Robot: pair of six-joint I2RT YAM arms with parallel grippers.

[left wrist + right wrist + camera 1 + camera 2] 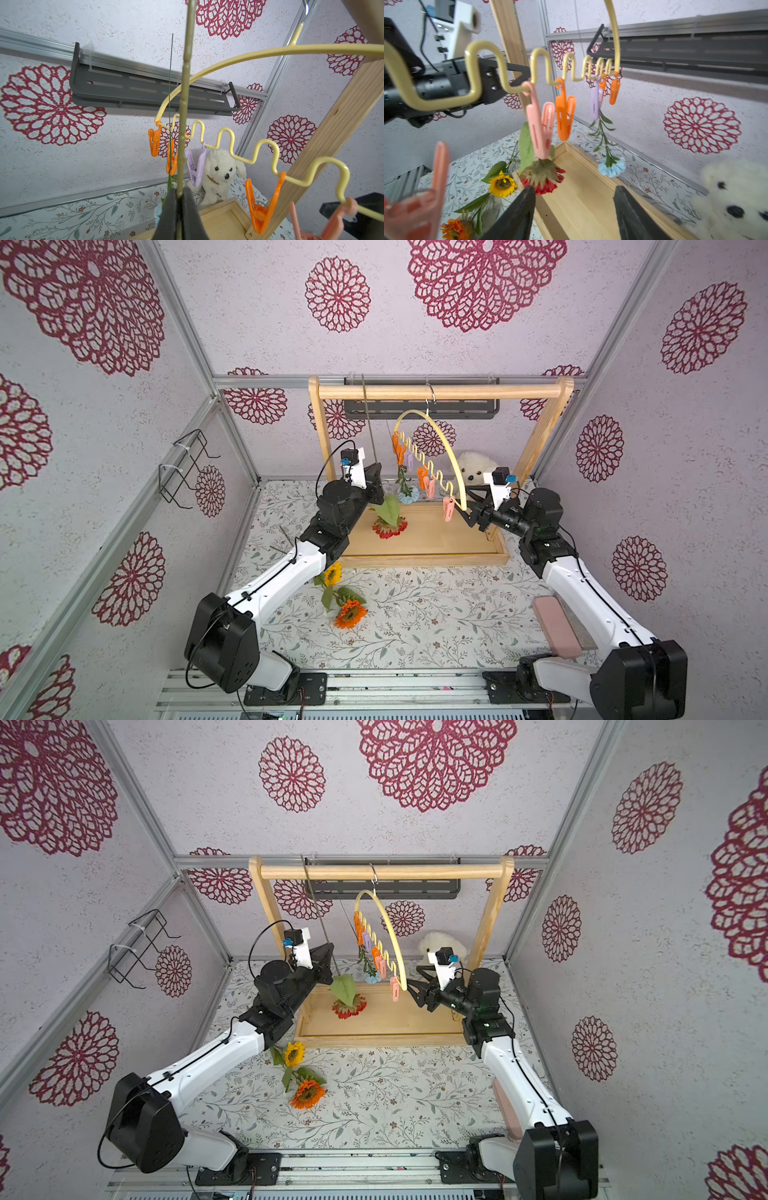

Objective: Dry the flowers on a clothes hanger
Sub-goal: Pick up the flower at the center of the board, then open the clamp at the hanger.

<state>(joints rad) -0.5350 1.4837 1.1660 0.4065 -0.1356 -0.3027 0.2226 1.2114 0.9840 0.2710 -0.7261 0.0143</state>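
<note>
Blue flower (pixel 408 494) hangs clipped on the hanger (pixel 446 448), so one is done. The left tool (pixel 179 193) pinches the red flower (pixel 389 527) by its stem, bloom down. The right tool (pixel 574 188) is wide with nothing in it. The sunflower (pixel 332 573) and orange flower (pixel 350 612) lie on the bench (pixel 436 614), waiting.

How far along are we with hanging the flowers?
Done: the light-blue carnation hangs clipped to the clothes hanger. In hand: left gripper shut on the stem of the red flower, bloom down; right gripper open beside a pink clothespin. Left: the sunflower and orange flower lie on the table, unclipped.
</note>
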